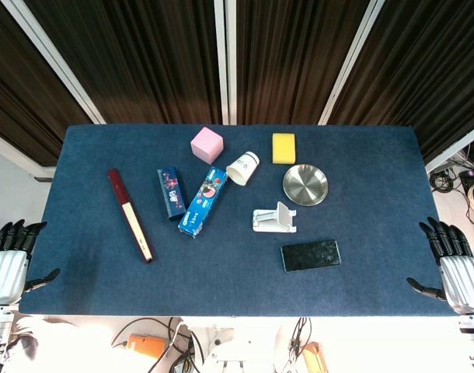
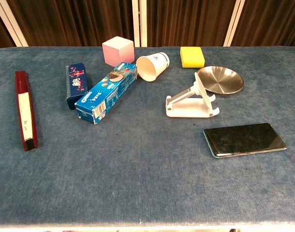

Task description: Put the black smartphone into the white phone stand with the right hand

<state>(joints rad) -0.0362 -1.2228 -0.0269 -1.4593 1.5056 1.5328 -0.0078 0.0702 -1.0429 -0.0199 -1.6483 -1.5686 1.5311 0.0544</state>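
The black smartphone lies flat on the blue table, screen up, right of centre and near the front. Just behind it and slightly left stands the white phone stand, with nothing in it. My right hand hangs off the table's right front corner, fingers apart and holding nothing, well clear of the phone. My left hand sits off the left front corner, also with fingers spread and nothing in it. Neither hand shows in the chest view.
A silver dish sits behind the stand, a yellow sponge further back. A tipped paper cup, pink cube, two blue boxes and a long dark-red box fill the centre and left.
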